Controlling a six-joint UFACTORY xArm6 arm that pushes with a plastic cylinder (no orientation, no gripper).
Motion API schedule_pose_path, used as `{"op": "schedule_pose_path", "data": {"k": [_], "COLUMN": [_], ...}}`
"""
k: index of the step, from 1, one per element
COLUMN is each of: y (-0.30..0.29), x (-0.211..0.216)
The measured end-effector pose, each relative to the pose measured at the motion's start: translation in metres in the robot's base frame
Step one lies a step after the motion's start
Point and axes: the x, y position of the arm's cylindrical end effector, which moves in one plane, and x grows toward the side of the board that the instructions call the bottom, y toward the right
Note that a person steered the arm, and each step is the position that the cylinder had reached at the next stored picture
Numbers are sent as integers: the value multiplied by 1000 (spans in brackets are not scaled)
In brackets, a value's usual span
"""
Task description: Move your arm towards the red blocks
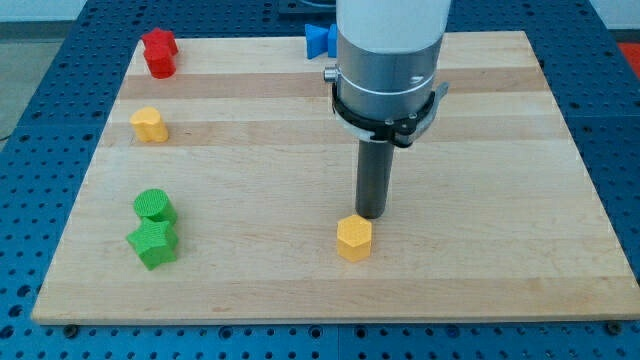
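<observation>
Two red blocks point(159, 53) sit close together at the view's top left corner of the wooden board; their shapes run together, the upper one star-like. My tip point(370, 216) is near the board's middle, just above and touching or nearly touching a yellow hexagon block point(354, 238). The red blocks lie far to the tip's upper left.
A yellow block point(150, 125) sits at left below the red ones. A green cylinder point(155, 207) and a green star block point(153, 244) sit at lower left. A blue block point(319, 39) shows at the top edge, partly hidden behind the arm. The wooden board point(500, 200) lies on a blue perforated table.
</observation>
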Motion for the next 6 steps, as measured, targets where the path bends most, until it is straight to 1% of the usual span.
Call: {"op": "schedule_pose_path", "data": {"k": [1, 2, 3, 4, 5, 6], "y": [-7, -14, -18, -60, -118, -190], "x": [22, 31, -9, -79, -139, -175]}}
